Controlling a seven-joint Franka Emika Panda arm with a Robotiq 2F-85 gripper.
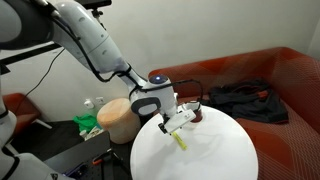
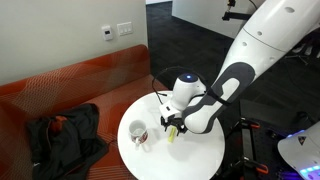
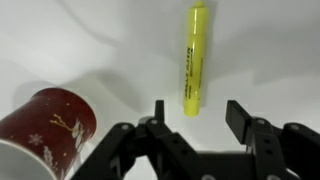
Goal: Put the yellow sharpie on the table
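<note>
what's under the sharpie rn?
Only the white table. The sharpie lies flat on it, its near end below the raised fingers of the open gripper. The pen itself covers the strip directly beneath it.

"What's behind it all?"

"A red-orange sofa [image 2: 65, 85] along a plain pale wall [image 2: 50, 35]. A dark heap of clothing [image 2: 65, 135] lies on its seat."

"Anything on the wall?"

"A white wall plate [image 2: 123, 29], with a smaller fitting [image 2: 106, 33] just beside it."

"And the floor?"

"Dark [image 2: 190, 35]. In an exterior view a tan cylindrical stool [image 1: 118, 118] stands on it, with something green [image 1: 88, 124] just beside."
</note>
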